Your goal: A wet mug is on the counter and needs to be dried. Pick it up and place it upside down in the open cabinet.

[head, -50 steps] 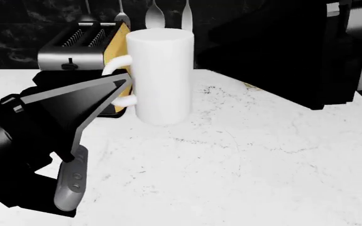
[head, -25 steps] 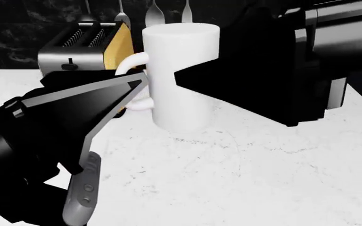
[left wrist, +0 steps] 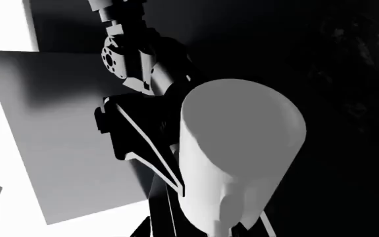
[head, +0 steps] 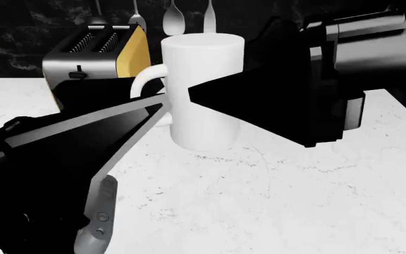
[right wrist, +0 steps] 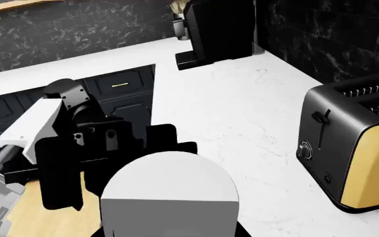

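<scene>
The white mug (head: 203,90) is upright in mid view, its base well above the white marble counter (head: 295,196). My left gripper (head: 162,104) is shut on the mug at its loop handle (head: 145,79). In the left wrist view the mug (left wrist: 242,143) fills the space between the jaws. My right gripper (head: 191,94) reaches in from the right with its jaws spread around the mug's body. One finger lies across the front and the other is hidden behind. In the right wrist view the mug (right wrist: 170,192) sits between the jaws.
A silver and yellow toaster (head: 93,50) stands behind the mug on the left and shows in the right wrist view (right wrist: 354,148). Spoons (head: 175,16) hang on the dark back wall. A black appliance (right wrist: 219,29) stands at the counter's far end. Dark drawers (right wrist: 120,86) lie beyond the counter edge.
My left gripper carried the mug to the right and a little nearer. My right gripper came in from the right and now has its jaws around the mug.
</scene>
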Robot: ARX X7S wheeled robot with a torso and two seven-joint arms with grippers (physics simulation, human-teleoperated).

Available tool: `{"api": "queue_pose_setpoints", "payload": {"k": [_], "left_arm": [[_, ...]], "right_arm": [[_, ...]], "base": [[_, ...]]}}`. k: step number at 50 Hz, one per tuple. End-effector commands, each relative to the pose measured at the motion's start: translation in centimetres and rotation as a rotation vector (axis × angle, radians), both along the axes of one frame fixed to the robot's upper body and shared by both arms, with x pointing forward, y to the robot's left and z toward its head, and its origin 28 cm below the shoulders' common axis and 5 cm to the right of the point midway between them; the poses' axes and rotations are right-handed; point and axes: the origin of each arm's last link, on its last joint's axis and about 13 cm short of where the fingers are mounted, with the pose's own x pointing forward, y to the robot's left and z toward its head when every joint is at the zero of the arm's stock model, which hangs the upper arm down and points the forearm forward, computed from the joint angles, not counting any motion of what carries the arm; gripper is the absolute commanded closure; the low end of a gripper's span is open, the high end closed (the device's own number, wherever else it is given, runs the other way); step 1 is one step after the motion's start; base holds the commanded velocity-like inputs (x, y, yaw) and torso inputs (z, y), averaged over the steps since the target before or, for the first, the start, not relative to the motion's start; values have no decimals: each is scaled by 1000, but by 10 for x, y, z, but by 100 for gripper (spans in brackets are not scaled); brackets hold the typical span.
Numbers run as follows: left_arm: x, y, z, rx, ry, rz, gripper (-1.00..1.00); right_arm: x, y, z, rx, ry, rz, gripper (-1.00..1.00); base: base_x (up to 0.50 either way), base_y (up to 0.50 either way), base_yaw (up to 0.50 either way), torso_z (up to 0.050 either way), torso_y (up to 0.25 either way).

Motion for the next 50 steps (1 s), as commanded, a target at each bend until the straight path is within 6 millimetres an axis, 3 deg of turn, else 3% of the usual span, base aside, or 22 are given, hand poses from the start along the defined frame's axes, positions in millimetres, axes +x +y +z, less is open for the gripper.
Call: {"api": "queue_pose_setpoints", "payload": {"k": [1, 12, 23, 29, 32, 40, 50], "left_arm": [[-1, 8, 5, -70, -27, 57, -100], [13, 19, 11, -383, 128, 159, -100], [32, 29, 5, -635, 290, 254, -100], [45, 25, 0, -826, 569, 317, -100], [49, 21, -3, -983, 817, 325, -100], [56, 16, -1, -1303, 1280, 288, -100], [61, 14, 1, -1536, 1640, 231, -100]], "right_arm": [[-11, -2, 1, -22, -31, -19, 100], [-33, -15, 15, -30, -147, -184, 100], [-52, -20, 18, -32, -207, -208, 100], [-66, -14, 27, -37, -259, -194, 100], [-71, -13, 31, -25, -285, -194, 100], [-83, -8, 43, -3, -331, -191, 100], [-89, -4, 56, -2, -358, -187, 100]], "base": [[0, 0, 0, 0, 0], [0, 0, 0, 0, 0], [0, 0, 0, 0, 0], [0, 0, 0, 0, 0], [0, 0, 0, 0, 0], [0, 0, 0, 0, 0], [0, 0, 0, 0, 0]]}}
